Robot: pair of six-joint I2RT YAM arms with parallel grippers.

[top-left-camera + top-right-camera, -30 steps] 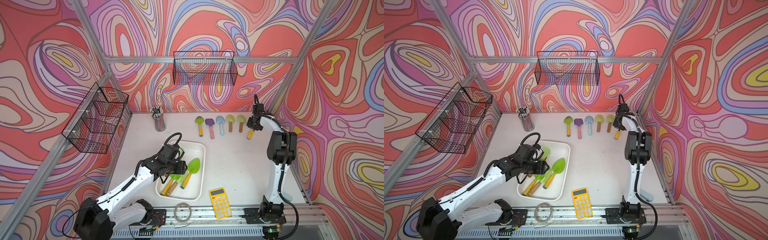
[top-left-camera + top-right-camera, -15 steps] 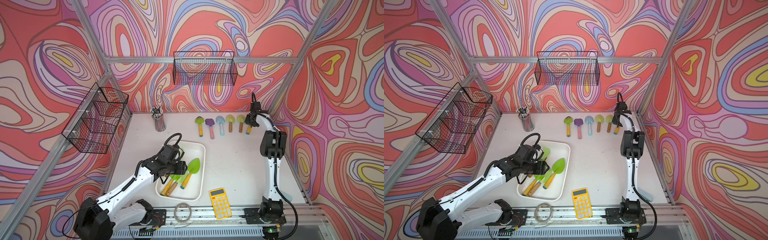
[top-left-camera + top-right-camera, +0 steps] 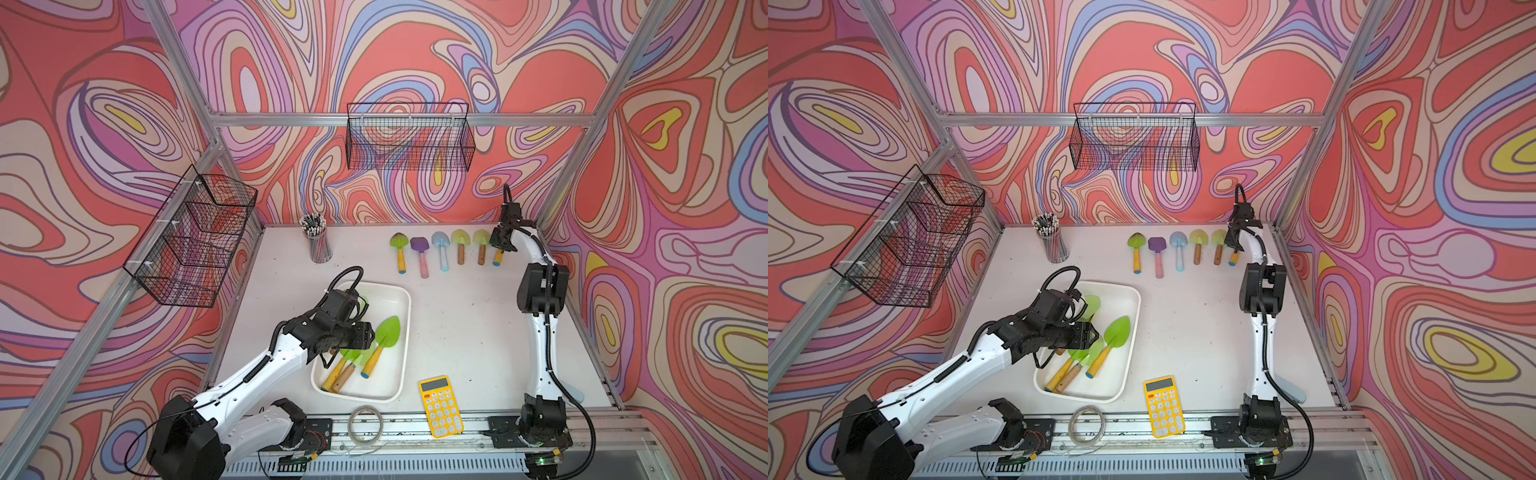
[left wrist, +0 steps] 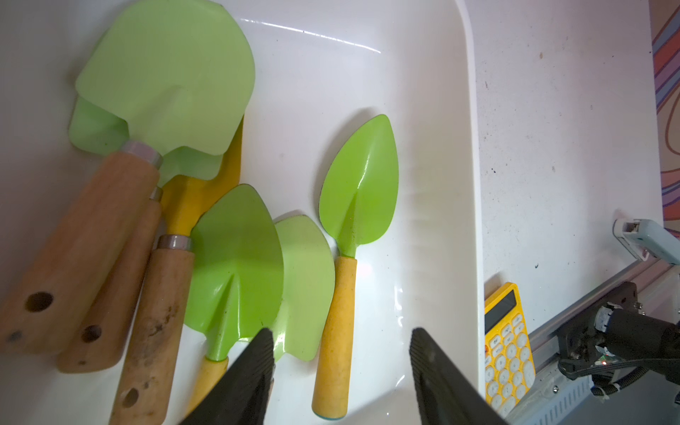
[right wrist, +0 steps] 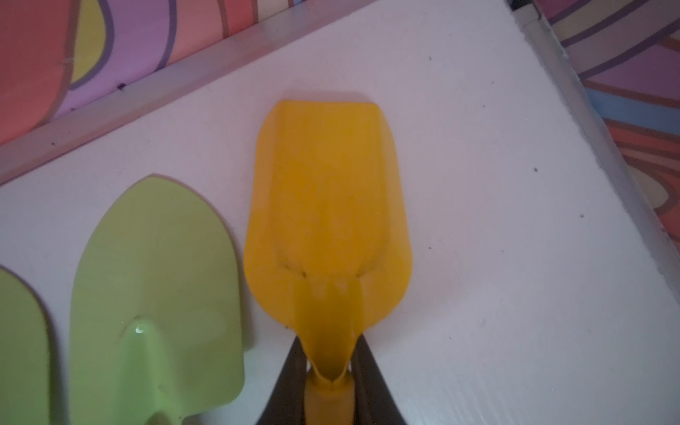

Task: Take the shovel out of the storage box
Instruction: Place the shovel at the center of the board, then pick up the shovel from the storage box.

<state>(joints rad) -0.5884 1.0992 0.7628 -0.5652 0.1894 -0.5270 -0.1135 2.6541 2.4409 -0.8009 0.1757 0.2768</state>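
Shovels lie heaped against the left side of the box, the white tray seen in both top views. Three of them have wooden handles, and their pale green and yellow blades overlap. Nearer the box's right wall a green shovel with a pointed blade and a yellow handle lies by itself on the box floor.

The left gripper hangs low over the middle of the box. Its jaws are about half apart and hold nothing. In the left wrist view the green shovel's handle shows between the two fingers, clear of both.

The right gripper is well beyond the box, off its far right corner. Its jaws are closed tight on the neck of a yellow shovel. I cannot tell whether that blade touches the table. It sits just beside a pale green blade, at the right end of a row of five more shovels laid out beyond the box.

A calculator lies just off the box's near right corner. A wire coil lies in front of its near rim. A pencil cup stands beyond its far left corner.
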